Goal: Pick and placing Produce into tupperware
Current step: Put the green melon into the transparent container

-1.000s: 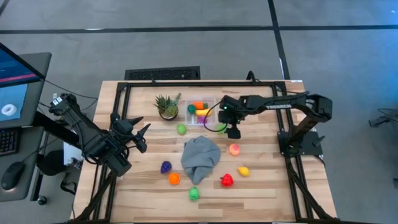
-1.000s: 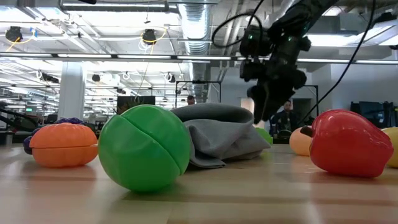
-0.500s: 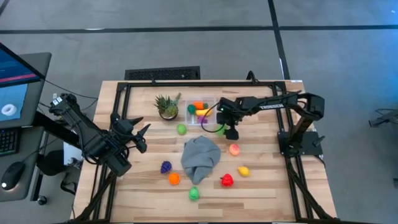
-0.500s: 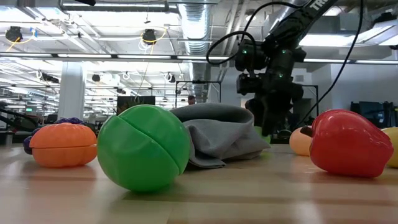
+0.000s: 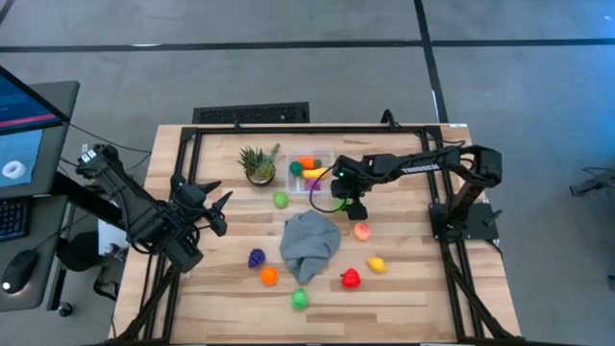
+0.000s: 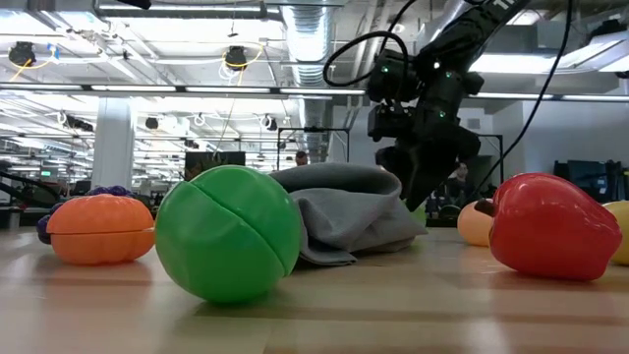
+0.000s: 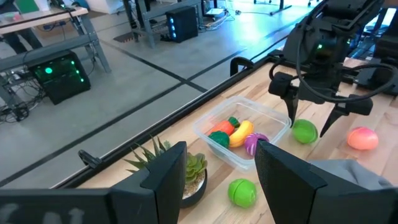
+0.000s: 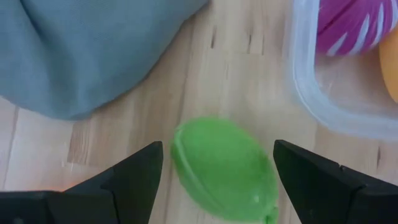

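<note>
My right gripper point(image 8: 214, 163), fingers wide, above small green oval toy fruit point(image 8: 222, 168) at frame centre; long axis diagonal.

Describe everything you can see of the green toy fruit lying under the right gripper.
The green toy fruit is a smooth, glossy, plastic-looking oval with a moulded seam along it. It lies on its side on the wooden table, just outside the clear tupperware and near the grey cloth, touching neither. The right gripper hangs above it, open, one finger either side, not yet touching it.
</note>
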You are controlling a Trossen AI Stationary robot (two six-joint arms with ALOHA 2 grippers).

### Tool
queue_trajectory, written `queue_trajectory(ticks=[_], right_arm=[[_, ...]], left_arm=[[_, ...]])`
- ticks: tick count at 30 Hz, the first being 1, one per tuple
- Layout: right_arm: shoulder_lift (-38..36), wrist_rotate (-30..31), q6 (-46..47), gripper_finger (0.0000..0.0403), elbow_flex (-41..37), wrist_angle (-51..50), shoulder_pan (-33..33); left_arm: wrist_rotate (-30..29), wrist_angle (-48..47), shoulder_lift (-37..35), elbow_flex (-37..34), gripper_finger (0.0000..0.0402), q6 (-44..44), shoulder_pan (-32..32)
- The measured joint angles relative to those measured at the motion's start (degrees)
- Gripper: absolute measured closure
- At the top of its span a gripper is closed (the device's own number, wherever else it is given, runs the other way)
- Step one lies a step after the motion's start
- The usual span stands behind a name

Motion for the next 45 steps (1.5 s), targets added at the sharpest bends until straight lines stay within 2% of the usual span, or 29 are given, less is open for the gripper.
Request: queue_trajectory(ticks=[8,14,21,32,45], right_arm=[[0.4,1.8,0.0,0.0055,0.0,-0.3,0.1],[0.4,3.0,0.0,0.0063,0.0,-0.1,0.1],[0.4,3.0,-0.8,0.0068,0.0,-0.6,-0.3],[0.4,3.1,-0.9,0.0042,0.0,-1.6,-0.3],[2.0,3.4,0.0,0.0045,0.1,-3.7,-0.3]], left_arm=[[0.2,0.1,0.0,0.0,0.0221,-0.4,0.0],[0.2,0.1,0.0,0.0,0.0221,-0.4,0.0],[0.2,0.2,0.0,0.0,0.0221,-0.4,0.0],[0.2,0.4,0.0,0.0,0.0221,-0.4,0.0],[0.3,0.9,0.0,0.0,0.0221,-0.4,0.0]])
